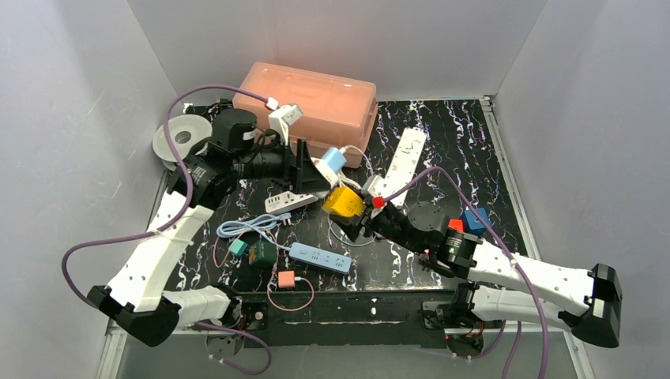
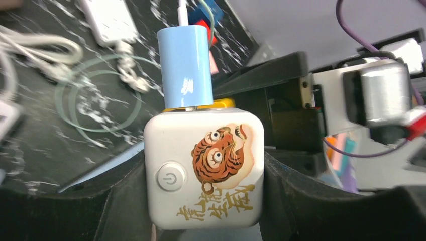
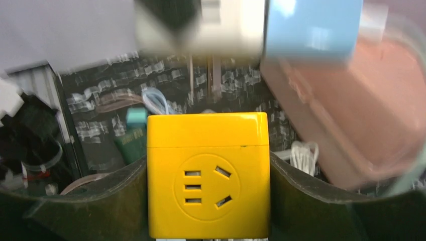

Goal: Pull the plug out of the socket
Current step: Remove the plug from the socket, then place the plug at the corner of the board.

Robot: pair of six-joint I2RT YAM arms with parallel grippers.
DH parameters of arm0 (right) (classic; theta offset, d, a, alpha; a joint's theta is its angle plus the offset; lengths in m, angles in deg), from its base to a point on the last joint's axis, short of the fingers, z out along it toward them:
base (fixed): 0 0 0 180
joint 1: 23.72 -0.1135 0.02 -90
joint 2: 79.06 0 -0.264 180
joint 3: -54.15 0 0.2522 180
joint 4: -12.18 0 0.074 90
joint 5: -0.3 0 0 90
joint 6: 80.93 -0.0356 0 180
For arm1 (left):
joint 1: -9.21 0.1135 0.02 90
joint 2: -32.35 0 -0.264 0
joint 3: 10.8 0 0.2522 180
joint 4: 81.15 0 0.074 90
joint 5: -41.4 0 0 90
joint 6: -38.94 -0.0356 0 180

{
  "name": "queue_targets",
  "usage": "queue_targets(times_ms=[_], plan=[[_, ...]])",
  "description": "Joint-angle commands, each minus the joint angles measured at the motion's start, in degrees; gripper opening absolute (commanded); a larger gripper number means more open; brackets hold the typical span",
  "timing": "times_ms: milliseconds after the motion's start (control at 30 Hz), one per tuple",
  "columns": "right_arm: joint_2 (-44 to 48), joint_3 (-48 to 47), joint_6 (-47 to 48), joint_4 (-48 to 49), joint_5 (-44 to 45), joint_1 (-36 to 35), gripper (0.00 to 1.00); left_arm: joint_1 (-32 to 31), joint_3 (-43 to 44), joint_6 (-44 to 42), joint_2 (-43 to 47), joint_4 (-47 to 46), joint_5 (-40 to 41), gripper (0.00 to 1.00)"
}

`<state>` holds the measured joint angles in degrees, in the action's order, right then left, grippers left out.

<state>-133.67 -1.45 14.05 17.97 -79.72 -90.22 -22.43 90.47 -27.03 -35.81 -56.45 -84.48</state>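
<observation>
Hands clamped: left hand on glossy rounded white cube, boxy blue plug above it; right hand on yellow socket cube.

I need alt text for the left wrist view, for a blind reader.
The left gripper clamps a white cube socket with a tiger picture and a round power button. A light blue plug sticks up from its top face.
</observation>
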Motion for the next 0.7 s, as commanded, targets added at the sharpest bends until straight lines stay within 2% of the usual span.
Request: queue_targets(times_ms=[0,233,433,567,667], plan=[[3.4,4.8,-3.8,-19.1,6.9,1.1,0.01,2.9,4.8,-5.6,5.4,-7.7,0.9,0.0],[5.6,8.9,-5.2,-15.8,9.9,1.1,0.01,2.9,5.5,-5.8,5.0,-7.4,1.2,0.0],[4.9,11.9,-9.7,-13.5,16.4,1.2,0.01,2.9,6.1,-6.9,5.0,-7.0,1.3,0.0],[3.9,13.4,-16.6,-13.9,18.5,2.7,0.01,2.9,5.6,-8.8,5.4,-6.7,0.4,0.0],[1.9,13.7,-24.8,-18.0,17.8,5.7,0.01,2.9,5.3,-10.1,5.6,-5.9,-0.5,0.0]])
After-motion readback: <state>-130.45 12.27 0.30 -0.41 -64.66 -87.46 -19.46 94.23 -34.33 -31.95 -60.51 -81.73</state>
